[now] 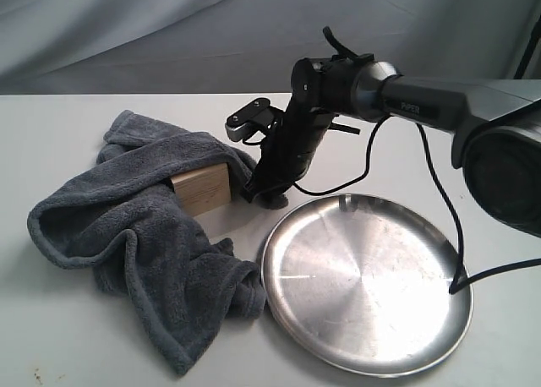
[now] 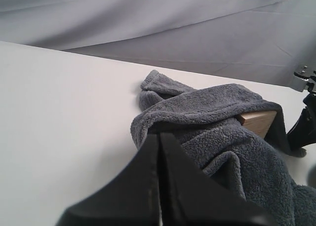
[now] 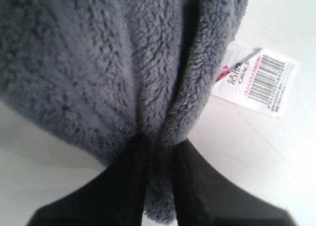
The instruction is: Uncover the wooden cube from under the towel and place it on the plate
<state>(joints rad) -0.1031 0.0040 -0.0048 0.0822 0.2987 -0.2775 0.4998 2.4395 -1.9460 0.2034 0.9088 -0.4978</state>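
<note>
- Risk in the exterior view: the right claw (image 1: 264,191) is gripping the towel (image 1: 127,226) right beside the wooden cube (image 1: 201,190). The cube is showing one pale face while cloth is lying over its top. A pull could be dragging or tipping the cube, since the fleece is clinging to it.
- The cube is sitting on the counter (image 1: 68,336) at about ten o'clock from the plate (image 1: 363,286), near it but apart. A lower towel fold is lying against the plate's rim at nine o'clock and could be spilling onto it.
- Small pale lettering is showing on the right arm (image 1: 439,100), too small to read.
- Left wrist view: the left claw (image 2: 159,136) is clenched on nothing, hovering over bare counter just short of the towel. It is giving the cloth no support, so a one-sided lift may be leaving the far folds over the cube.
- Right wrist view: the right claw (image 3: 160,139) is clenched on a thick towel fold. The plush pile could be sliding out between the fingers.
- A white tag (image 3: 254,78) is lying beside the fold. It is carrying a barcode and print that seems to be reading "GRACE"; the rest is too blurred.
</note>
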